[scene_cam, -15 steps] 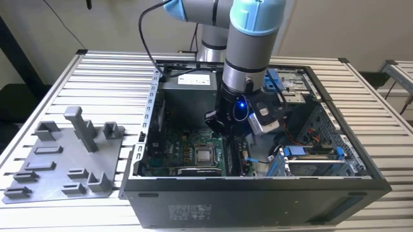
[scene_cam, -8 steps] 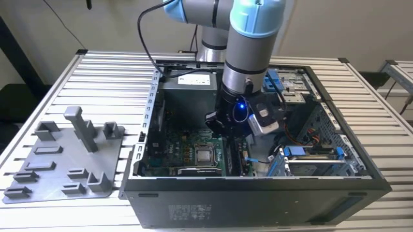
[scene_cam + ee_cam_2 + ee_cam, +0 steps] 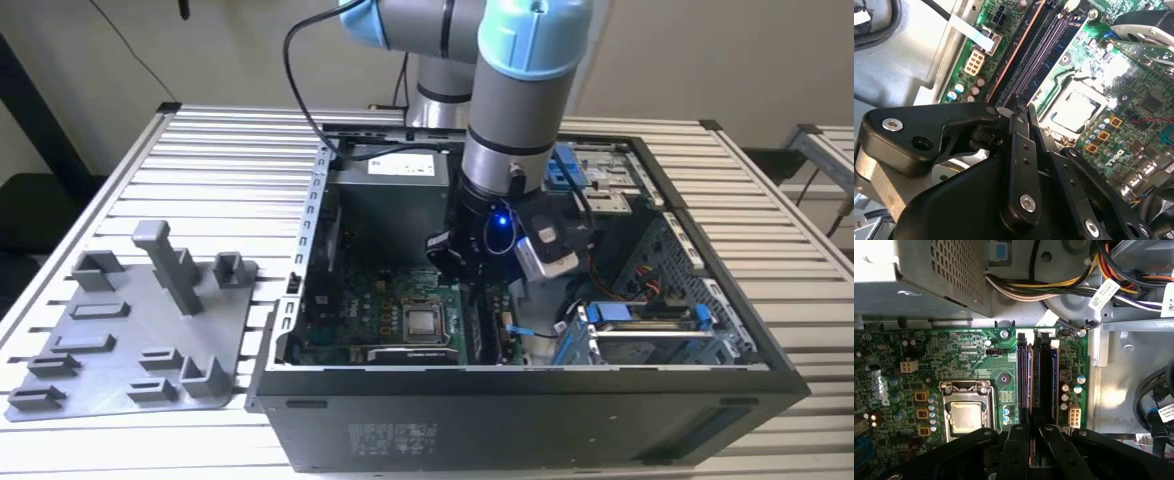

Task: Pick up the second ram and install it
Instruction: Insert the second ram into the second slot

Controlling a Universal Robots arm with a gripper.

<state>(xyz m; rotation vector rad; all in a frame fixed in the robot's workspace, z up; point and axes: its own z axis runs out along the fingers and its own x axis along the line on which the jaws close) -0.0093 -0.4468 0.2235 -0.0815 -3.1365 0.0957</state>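
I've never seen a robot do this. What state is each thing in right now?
black computer case: lying on its side, open on top.
black robot gripper: shut on the long dark ram strip.
long dark ram strip: standing on edge along its slot in the green board.
neighbouring black slot: empty.
square silver processor: sitting in its socket, uncovered.

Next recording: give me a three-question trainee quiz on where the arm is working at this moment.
1. True or false: the gripper is inside the open computer case.
2. In the first wrist view, the gripper is nearest to: A) the long black slots; B) the blue drive bay; C) the power supply.
3. Fill in: the slots sit on a ____ board.
Key: 1 true; 2 A; 3 green.
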